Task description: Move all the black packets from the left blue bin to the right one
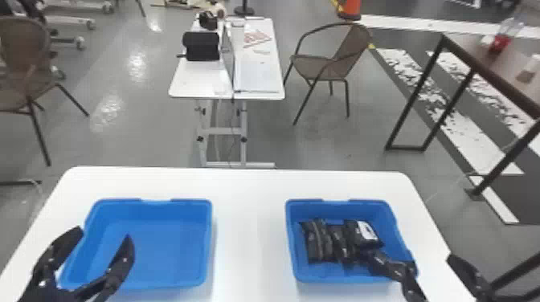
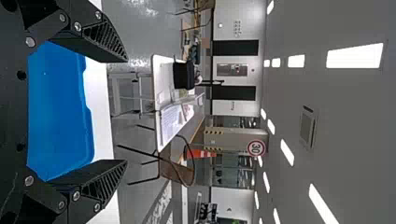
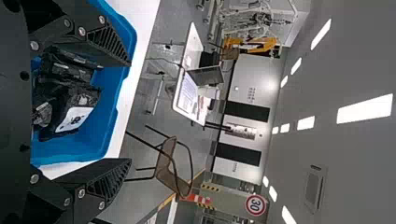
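Left hand [image 1: 103,235]: open wide, nothing in it. It is at the 8 o'clock side of the left bin, one finger over the bin.
Left bin [image 1: 172,241]: blue, on the white counter [image 1: 249,225]. I see no packets in it.
Right bin [image 1: 311,276]: blue too. The black packets [image 1: 319,241] are in here, so the job looks done.
Black packets: shiny, crinkly and puffy, snug side by side. Their long sides run about 12 to 6 o'clock. One on top has a white sticker [image 1: 366,230].
Right hand [image 1: 414,259]: open wide, much nearer the packets than the left hand. They lie at its 9 to 10 o'clock. One finger is over the bin's 4 o'clock corner. Next, I think it should go up and away, and not bump the wall.
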Tool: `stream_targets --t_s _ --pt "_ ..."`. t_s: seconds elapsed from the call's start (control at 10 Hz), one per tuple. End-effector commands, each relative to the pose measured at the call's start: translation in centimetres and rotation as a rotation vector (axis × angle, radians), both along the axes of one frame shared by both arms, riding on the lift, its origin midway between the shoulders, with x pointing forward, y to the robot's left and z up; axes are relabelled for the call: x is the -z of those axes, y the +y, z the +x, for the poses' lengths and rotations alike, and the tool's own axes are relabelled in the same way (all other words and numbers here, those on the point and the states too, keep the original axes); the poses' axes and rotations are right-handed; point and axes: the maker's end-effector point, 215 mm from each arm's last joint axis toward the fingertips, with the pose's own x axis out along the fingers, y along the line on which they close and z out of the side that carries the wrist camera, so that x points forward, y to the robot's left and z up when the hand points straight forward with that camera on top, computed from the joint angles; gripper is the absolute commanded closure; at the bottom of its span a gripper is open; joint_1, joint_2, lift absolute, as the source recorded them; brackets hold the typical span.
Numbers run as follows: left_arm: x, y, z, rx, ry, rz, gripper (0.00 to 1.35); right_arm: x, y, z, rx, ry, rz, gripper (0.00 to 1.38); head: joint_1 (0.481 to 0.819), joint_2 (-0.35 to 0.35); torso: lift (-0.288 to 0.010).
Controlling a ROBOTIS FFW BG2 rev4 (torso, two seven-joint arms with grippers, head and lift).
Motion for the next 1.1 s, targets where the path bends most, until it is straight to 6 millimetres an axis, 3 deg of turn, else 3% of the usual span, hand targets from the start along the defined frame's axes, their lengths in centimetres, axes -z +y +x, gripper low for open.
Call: stream_targets --t_s 0.0,1.0 --pt "0.20 -0.88 0.07 -0.002 0.007 -0.029 0.29 0.03 -0.05 -0.12 0.003 0.005 0.006 0.32 0.695 -0.139 0.000" --pt "1.04 -1.09 -0.15 -0.002 0.034 -0.059 0.29 -0.10 -0.06 0.22 0.008 0.013 0.023 0.33 0.695 -0.159 0.000"
